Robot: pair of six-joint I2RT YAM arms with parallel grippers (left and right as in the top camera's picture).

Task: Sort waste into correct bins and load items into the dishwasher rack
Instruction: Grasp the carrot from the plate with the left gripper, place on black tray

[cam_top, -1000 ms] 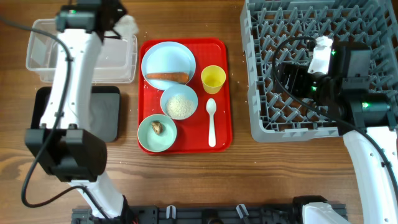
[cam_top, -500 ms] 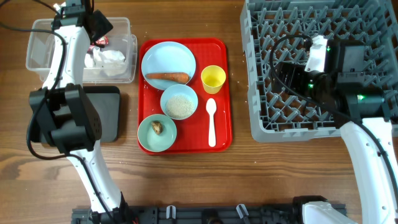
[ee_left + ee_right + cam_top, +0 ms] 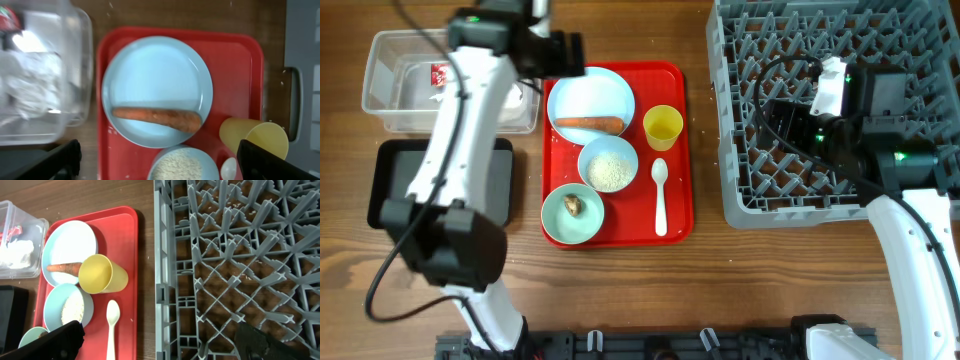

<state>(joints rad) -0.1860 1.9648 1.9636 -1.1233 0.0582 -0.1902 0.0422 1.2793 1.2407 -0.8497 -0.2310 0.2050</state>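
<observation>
Left claw (image 3: 159, 150) is held released over the carrot piece (image 3: 157, 118) on the pale blue plate (image 3: 155, 70); right claw (image 3: 159, 329), likewise released, over the dishwasher rack (image 3: 240, 255).

the serving tray (image 3: 678, 200) sits between the tub (image 3: 382, 100), left, and the rack (image 3: 750, 60), right.

Overhead top-down, 2 wrists sharing red tray (image 3: 678, 190)

Legible text, labels, brands, numbers, signs: none in any view.
Red snack wrapper (image 3: 438, 74), lying in the clear plastic tub (image 3: 385, 105): pale printed marks on its face, too small and blurred to read as letters or a brand.
</observation>
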